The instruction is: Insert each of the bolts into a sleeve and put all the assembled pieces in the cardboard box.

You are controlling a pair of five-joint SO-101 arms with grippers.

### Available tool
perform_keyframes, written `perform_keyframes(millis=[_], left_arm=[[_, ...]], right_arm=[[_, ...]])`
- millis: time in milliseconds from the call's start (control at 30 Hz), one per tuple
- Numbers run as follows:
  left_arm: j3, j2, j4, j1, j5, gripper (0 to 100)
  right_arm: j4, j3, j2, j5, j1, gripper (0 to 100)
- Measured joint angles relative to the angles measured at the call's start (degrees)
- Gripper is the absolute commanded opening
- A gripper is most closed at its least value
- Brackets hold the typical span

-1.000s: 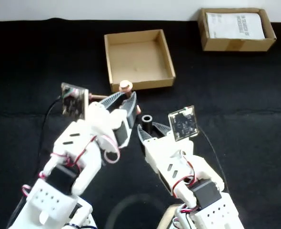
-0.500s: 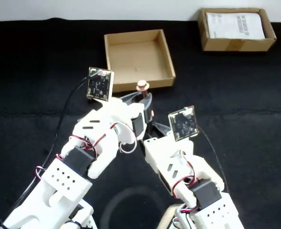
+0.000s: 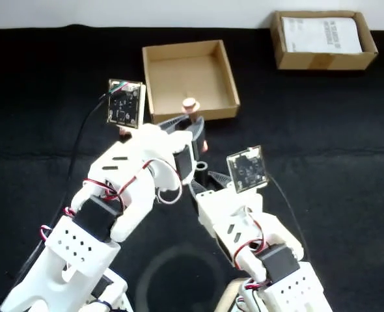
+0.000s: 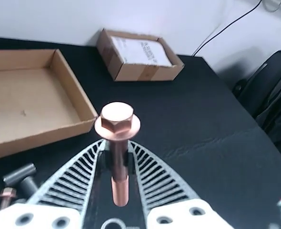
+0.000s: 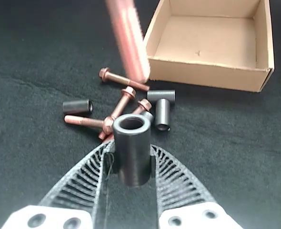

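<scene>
My left gripper is shut on a copper bolt, head away from the wrist. In the high view that bolt stands nearly upright in the left gripper, just in front of the open cardboard box. My right gripper is shut on a dark sleeve, bore up. The held sleeve sits in the right gripper just below the bolt's tip. The bolt's shaft hangs above and beyond the sleeve, apart from it. The box holds nothing.
Several loose bolts and sleeves lie on the black cloth in front of the box. A second cardboard box with a white booklet stands at the back right. The cloth to the right is bare.
The left arm swung right with the bolt until it stood over the right gripper, then lifted it slightly toward the box. The right arm kept the sleeve nearly still.
</scene>
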Motion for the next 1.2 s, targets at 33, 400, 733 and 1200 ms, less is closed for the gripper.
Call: perform_keyframes(millis=[33,400,733,1200], left_arm=[[0.0,0.0,0.8,-0.1,0.0,1],[0.0,0.0,2.8,0.1,0.0,1],[0.9,0.0,2.8,3.8,0.0,1],[0.9,0.0,2.8,3.7,0.0,1]], right_arm=[[0.0,0.0,0.0,0.0,0.0,0.8],[0.0,0.0,0.0,0.0,0.0,0.8],[0.0,0.0,0.0,0.0,0.0,0.8],[0.0,0.0,0.0,0.0,0.0,0.8]])
